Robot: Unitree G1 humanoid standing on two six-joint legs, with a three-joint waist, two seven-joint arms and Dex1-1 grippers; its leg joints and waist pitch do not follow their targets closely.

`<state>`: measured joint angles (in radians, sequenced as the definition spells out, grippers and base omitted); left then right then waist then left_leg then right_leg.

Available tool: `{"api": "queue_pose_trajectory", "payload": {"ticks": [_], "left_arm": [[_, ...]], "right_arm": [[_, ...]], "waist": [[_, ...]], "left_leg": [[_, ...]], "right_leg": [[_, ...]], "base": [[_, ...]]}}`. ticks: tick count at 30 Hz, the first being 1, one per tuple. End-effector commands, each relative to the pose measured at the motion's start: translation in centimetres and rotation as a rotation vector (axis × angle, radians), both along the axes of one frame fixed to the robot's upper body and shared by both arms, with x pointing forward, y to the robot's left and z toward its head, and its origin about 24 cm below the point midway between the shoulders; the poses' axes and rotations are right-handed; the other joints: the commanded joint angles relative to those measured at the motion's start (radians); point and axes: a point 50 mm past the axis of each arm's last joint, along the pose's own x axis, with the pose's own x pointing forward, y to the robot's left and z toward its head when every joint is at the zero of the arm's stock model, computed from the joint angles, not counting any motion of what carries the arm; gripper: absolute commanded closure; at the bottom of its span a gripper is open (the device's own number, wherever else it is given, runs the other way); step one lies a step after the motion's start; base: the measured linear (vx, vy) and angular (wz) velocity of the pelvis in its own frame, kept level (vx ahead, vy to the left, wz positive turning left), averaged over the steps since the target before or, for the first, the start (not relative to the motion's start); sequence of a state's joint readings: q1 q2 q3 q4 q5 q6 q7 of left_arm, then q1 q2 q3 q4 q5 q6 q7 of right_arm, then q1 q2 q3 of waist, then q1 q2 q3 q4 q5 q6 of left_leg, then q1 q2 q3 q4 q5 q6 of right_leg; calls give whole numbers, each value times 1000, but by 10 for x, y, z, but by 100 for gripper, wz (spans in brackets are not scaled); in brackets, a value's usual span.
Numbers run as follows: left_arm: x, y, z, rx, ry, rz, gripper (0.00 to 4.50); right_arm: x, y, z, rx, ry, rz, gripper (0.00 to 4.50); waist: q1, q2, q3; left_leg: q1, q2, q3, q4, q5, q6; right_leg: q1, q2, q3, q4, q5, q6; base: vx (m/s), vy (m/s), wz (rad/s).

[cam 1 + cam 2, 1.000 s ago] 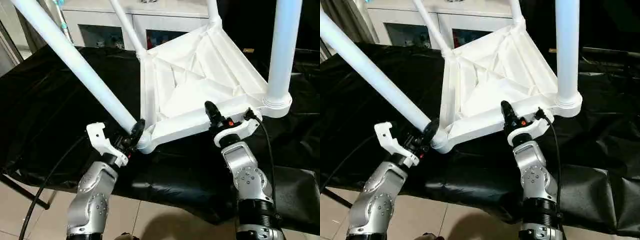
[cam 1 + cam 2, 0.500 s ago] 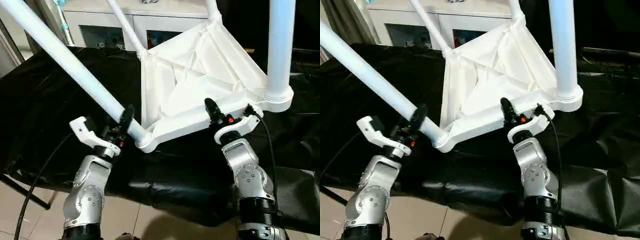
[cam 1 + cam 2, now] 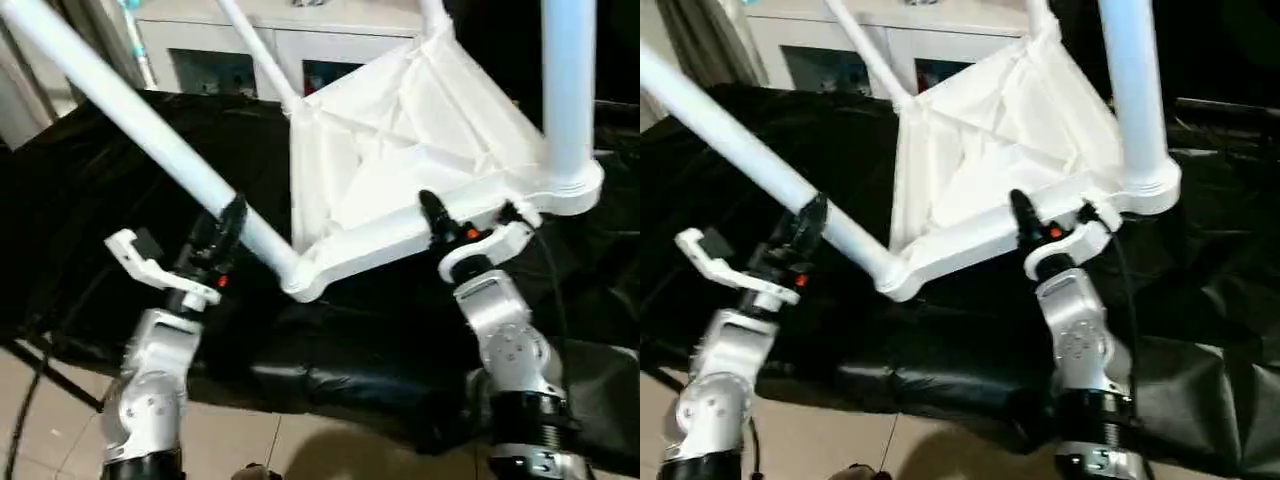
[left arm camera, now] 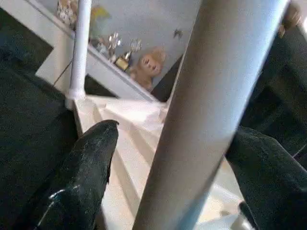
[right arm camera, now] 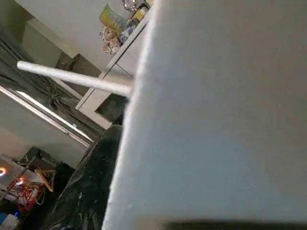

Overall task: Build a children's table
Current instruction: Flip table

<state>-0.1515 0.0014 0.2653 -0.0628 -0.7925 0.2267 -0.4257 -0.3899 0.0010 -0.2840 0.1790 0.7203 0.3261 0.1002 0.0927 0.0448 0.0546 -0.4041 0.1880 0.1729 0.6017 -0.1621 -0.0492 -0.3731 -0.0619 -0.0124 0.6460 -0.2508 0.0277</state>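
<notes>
You had the children's table point(image 3: 400, 150) upturned, white, ribbed, legs raised; left tool point(image 3: 222, 235) spread around a leg point(image 3: 150, 125), right tool point(image 3: 440, 215) pinching the rim.

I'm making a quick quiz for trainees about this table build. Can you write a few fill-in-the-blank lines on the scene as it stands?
1. The tabletop lies with its ribbed ____ facing up.
2. The left gripper straddles a white ____.
3. The right gripper sits at the tabletop's near ____.
4. The cloth under the table is ____.

Missing words: underside; leg; edge; black
</notes>
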Motion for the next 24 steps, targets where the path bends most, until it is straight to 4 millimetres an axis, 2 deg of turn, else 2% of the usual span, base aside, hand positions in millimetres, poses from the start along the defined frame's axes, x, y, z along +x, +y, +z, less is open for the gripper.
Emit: {"api": "queue_pose_trajectory", "payload": {"ticks": [1, 3, 5, 9, 12, 19, 21, 24], "left_arm": [[-6, 22, 3, -31, -7, 81, 37], [-6, 12, 11, -100, -37, -11, 19], [-5, 16, 13, -93, -32, 25, 19], [-3, 28, 10, -132, -11, 81, 2], [-8, 43, 11, -158, -23, 121, 0], [-13, 62, 22, -112, -82, 151, 0], [-16, 61, 30, -84, -118, 90, 0], [-26, 39, 37, 82, -126, -136, 0]], "right_arm": [[-4, -42, 15, -121, -58, -168, 236], [-3, -40, 16, -119, -58, -165, 236], [-4, -40, 16, -122, -58, -162, 236], [-4, -43, 17, -124, -59, -166, 236], [-5, -49, 19, -158, -54, -171, 236], [-2, -57, 26, -359, -56, -118, 236], [-1, -61, 31, -401, -56, -121, 236], [2, -62, 37, -471, -54, -100, 236]], "waist": [[-4, -23, -70], [0, -23, -69], [3, -25, -69], [3, -26, -68], [2, -27, -69], [1, -26, -70], [0, -25, -69], [-4, -23, -70]], "left_leg": [[32, 29, 0, -58, -113, 3], [31, 28, 0, -59, -122, -7], [32, 27, 1, -60, -138, -18], [30, 25, 1, -62, -147, -27], [27, 24, 0, -62, -145, -32], [30, 22, 0, -61, -144, -37], [31, 22, 0, -63, -156, -43], [32, 24, 0, -64, -156, -45]], "right_leg": [[23, -50, 27, -76, 19, -134], [23, -50, 27, -77, 2, -130], [22, -47, 26, -79, -18, -119], [22, -49, 26, -83, -42, -93], [23, -50, 25, -83, -47, -87], [22, -47, 24, -84, -48, -78], [21, -48, 24, -85, -71, -79], [17, -45, 22, -82, -66, -83]], "base": [[0, 0, 0], [0, 0, 0], [0, 0, 0], [0, 0, 0], [0, 0, 0], [0, 0, 0], [0, 0, 0], [0, 0, 0]]}}
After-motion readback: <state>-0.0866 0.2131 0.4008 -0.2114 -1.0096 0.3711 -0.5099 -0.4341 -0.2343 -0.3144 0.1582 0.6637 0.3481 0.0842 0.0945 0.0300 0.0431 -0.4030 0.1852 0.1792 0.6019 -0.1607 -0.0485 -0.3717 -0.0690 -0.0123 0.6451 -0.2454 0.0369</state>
